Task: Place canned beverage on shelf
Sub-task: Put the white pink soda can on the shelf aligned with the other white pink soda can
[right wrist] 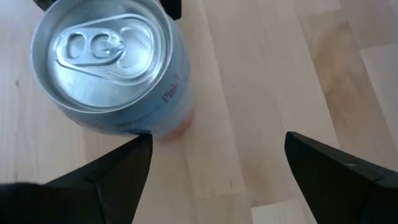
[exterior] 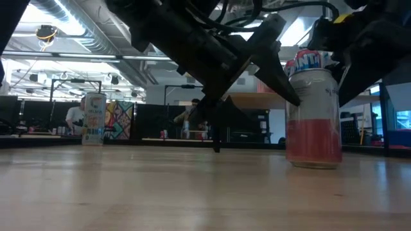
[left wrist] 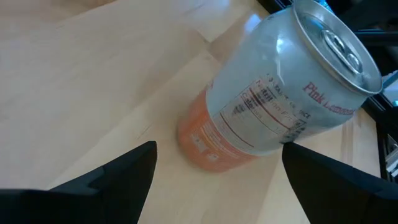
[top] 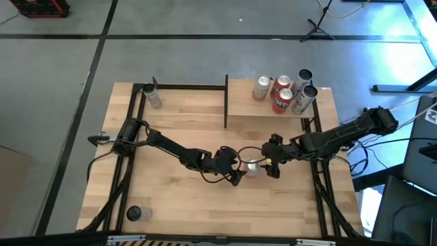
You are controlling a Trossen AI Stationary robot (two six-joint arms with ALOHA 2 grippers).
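Observation:
A canned beverage (top: 252, 166), silver above and orange-red below with "Pink Lemonade" printed on it, stands upright on its base at the middle of the table (exterior: 313, 115). My left gripper (top: 237, 176) comes at it from the table's left, slanting down. It is open, and the can (left wrist: 273, 93) sits just ahead of its gap (left wrist: 217, 149). My right gripper (top: 272, 167) is open above and to the right of the can. The can's top (right wrist: 106, 62) lies beside one finger, off the middle of the gap (right wrist: 217, 137). The shelf (top: 242, 106) stands at the far right.
Several cans (top: 283, 92) stand on the shelf's right part. Another can (top: 151, 96) stands at the table's far left corner, and a dark round thing (top: 135, 214) lies near the front left. A black frame (top: 225, 102) borders the table and the shelf.

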